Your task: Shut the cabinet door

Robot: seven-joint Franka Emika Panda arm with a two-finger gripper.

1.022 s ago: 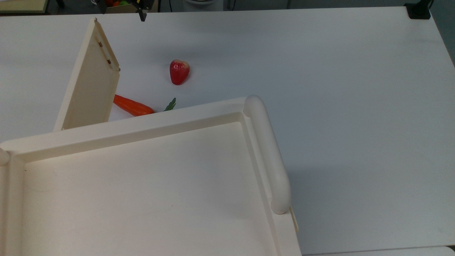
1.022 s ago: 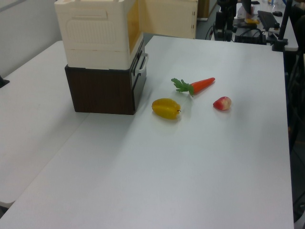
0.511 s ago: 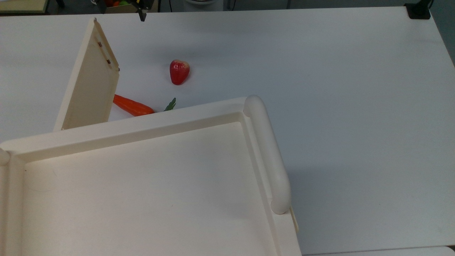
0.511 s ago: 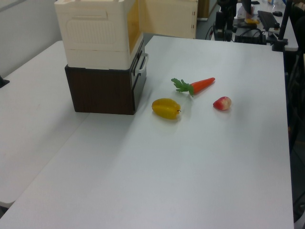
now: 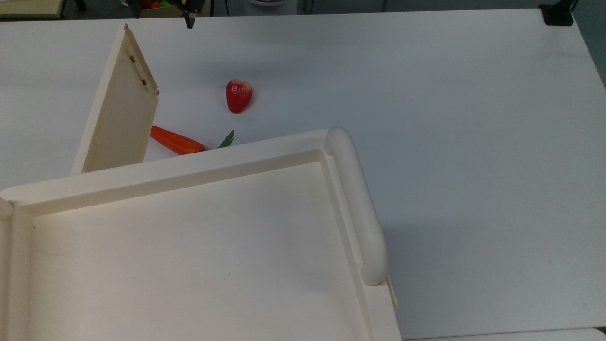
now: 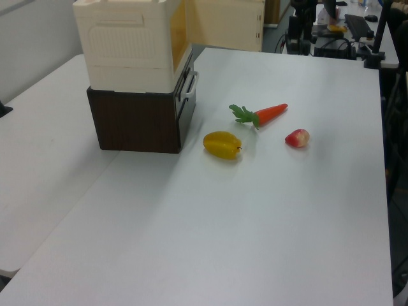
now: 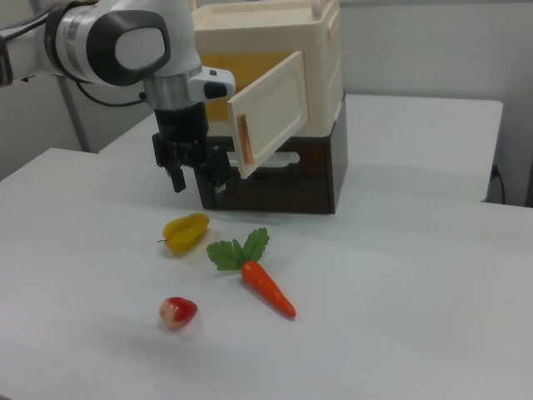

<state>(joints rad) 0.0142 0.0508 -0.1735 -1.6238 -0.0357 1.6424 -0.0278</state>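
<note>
One hinged panel is all I have to move: the cabinet door [image 7: 276, 112] stands swung well out from the cream cabinet [image 7: 312, 50], which sits on a dark brown base unit [image 7: 283, 179] on the white table [image 7: 400, 275]. I judge the door light, stiff and smooth, free on its hinges, so a push should serve better than a grasp. The slim bar handle [image 7: 246, 139] near its free edge is where I would apply force, or the flat outer face just beside it, far from the hinge for leverage. In the top view the door [image 5: 120, 106] angles away from the cabinet's recessed top [image 5: 189, 246], its free edge toward the far side of the table. The gripper [image 7: 193, 171] hangs pointing down, on the right view's left of the door's free edge and near it, not touching; its fingers look spread apart with nothing between them. A toy carrot [image 7: 262, 279], a yellow fruit [image 7: 186, 231] and a red fruit [image 7: 177, 311] lie on the table in front, below the door's swing.
</note>
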